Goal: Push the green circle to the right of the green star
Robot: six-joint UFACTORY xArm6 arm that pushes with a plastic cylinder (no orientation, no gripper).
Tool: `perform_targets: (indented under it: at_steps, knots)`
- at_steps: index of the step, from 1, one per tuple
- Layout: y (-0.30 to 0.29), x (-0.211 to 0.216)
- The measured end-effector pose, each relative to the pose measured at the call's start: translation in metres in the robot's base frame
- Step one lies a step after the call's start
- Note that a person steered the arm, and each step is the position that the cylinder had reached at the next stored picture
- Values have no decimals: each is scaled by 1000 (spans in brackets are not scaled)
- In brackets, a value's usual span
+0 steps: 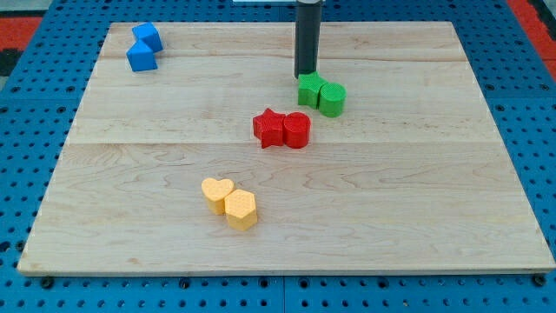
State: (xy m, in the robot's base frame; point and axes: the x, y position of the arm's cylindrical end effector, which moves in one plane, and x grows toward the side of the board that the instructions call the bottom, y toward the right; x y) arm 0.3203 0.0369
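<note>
The green star (310,89) sits on the wooden board (408,200) right of centre near the view's top. The green circle (332,98) stands touching it on its right side, slightly lower. My tip (305,75) is at the end of the dark rod, just above the green star at its upper edge, touching or nearly touching it.
A red star (270,128) and a red circle (296,129) touch each other below the green pair. A yellow heart (217,193) and a yellow hexagon (241,209) lie lower left. Two blue blocks (143,47) sit at the top left corner.
</note>
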Motion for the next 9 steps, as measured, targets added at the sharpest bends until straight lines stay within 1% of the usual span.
perform_targets:
  at_steps: [1,3,4,5,6,7,8,9]
  knots:
    - [10,-7]
    - [18,-6]
    - [72,-9]
    - [107,38]
    - [105,88]
    - [67,98]
    - [57,60]
    - [40,45]
